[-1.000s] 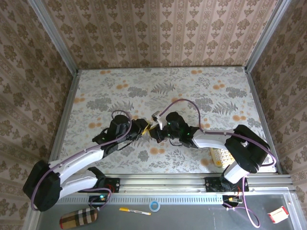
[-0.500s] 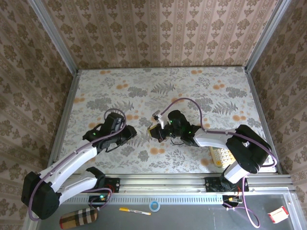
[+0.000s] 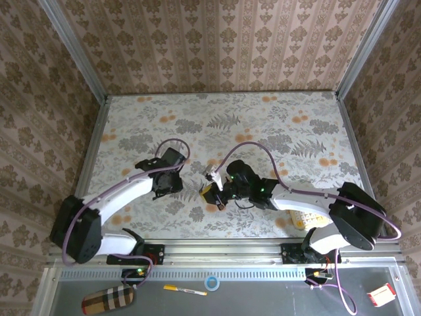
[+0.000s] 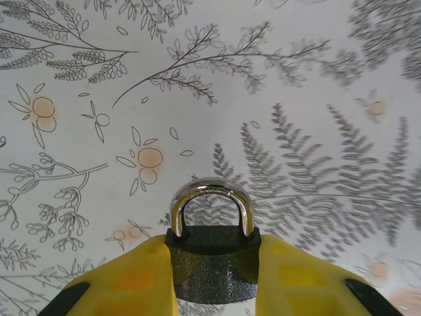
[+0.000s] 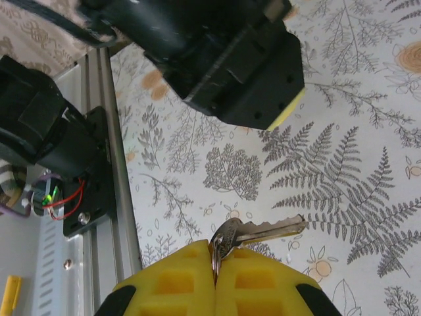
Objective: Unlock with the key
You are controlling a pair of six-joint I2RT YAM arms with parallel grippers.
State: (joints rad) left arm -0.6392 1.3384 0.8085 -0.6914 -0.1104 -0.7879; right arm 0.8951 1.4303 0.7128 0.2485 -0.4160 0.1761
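Yellow-padded fingers (image 4: pixel 138 276) of the left tool (image 4: pixel 214 283) clamp the dark, rough-textured body of a padlock (image 4: pixel 212 253) from both sides, the jaws partly closed to the width of that body. Its silver shackle (image 4: pixel 212 194) stands clear above the pads, with both legs reaching the top of the body. The underside of the padlock faces away from the camera, so its keyhole cannot be seen. The right tool (image 5: pixel 214 266) is fully closed, its pads pinching the rounded head of the key (image 5: pixel 263 229). The head is half buried between the pads. The toothed blade projects sideways, roughly level above the fern-printed desk (image 5: pixel 342 164) and free of it. From overhead, the left tool (image 3: pixel 172 179) and the right tool (image 3: pixel 212 194) sit near each other over the middle of the desk (image 3: pixel 263 125), with a gap of bare pattern between them. Padlock and key are too small, and too covered by the tools, to make out there. The black housing of the left tool (image 5: pixel 230 59), its yellow tip showing, crosses the top of the right wrist view, apart from the key.
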